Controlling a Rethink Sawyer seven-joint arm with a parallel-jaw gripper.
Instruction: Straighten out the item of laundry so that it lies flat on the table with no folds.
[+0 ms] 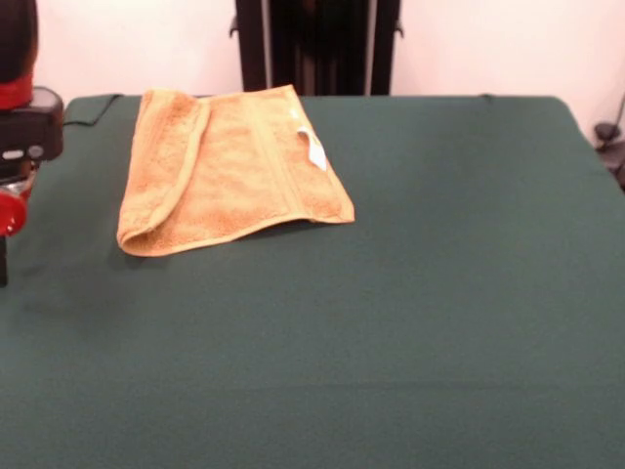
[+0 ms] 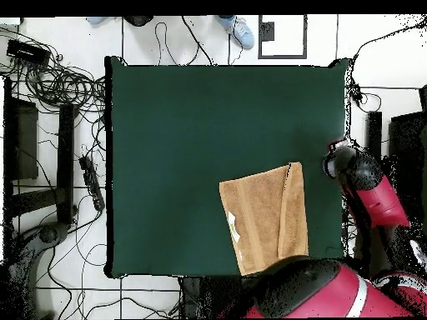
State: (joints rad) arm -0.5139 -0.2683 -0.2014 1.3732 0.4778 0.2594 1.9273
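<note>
Still at the unfolding step, by the look of it: towel [image 1: 229, 166] not yet flat, one long side strip doubled over onto the main panel. In the front view, fold along the picture's left side, rounded at the near corner; white tag [image 1: 314, 149] on top near the opposite edge. In the overhead view, same flap as a narrow strip [image 2: 293, 210] on the side nearest the arm.

Lies toward the robot's end of the tabletop [image 1: 410, 313], far edge close to the pedestal side, most of the green cloth bare.

Claw [image 1: 12, 210] off at the tabletop's side edge, beside the folded side, apart from the towel, not touching. Whether wide or narrow: cannot tell.

Next move probably calls for reaching across to the flap's free edge, pinching the top layer only, and drawing it outward toward the arm's side.
</note>
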